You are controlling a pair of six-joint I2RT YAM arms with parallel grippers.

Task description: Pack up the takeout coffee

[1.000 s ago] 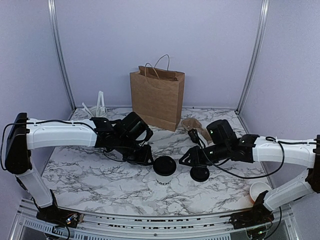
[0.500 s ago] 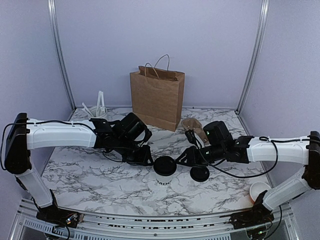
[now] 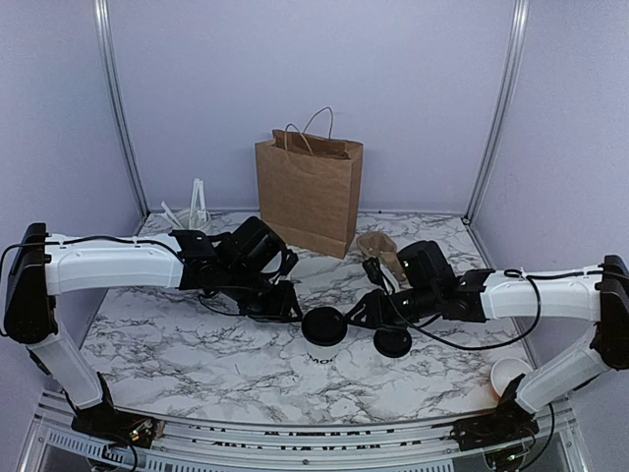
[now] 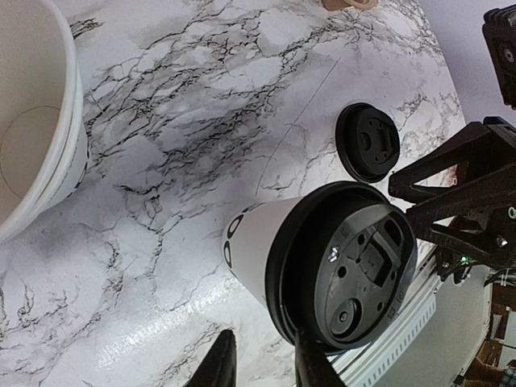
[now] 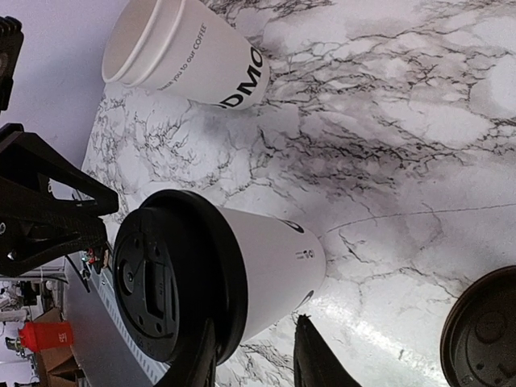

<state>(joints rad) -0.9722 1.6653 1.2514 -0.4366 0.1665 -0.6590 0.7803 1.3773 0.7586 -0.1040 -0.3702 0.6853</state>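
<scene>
The takeout coffee (image 3: 324, 341), a white paper cup with black lettering and a black lid, stands upright at the table's near middle. My left gripper (image 3: 293, 310) is just left of it. In the left wrist view the left gripper (image 4: 264, 367) is open with bare marble in the gap, and one finger (image 4: 310, 363) is against the lid rim of the coffee (image 4: 343, 274). My right gripper (image 3: 356, 317) is just right of the cup. In the right wrist view the right gripper (image 5: 254, 359) is open, and the coffee (image 5: 274, 258) lies just beyond its fingertips.
A loose black lid (image 3: 392, 341) lies right of the cup, under the right arm. A brown paper bag (image 3: 309, 192) stands open at the back. A lidless stack of white cups (image 3: 511, 374) sits at the near right. Crumpled brown paper (image 3: 378, 246) and white cutlery (image 3: 194, 209) lie at the back.
My right arm has edged left towards the cup and its jaws have narrowed a little. The left arm has barely moved. The cup has not moved.
</scene>
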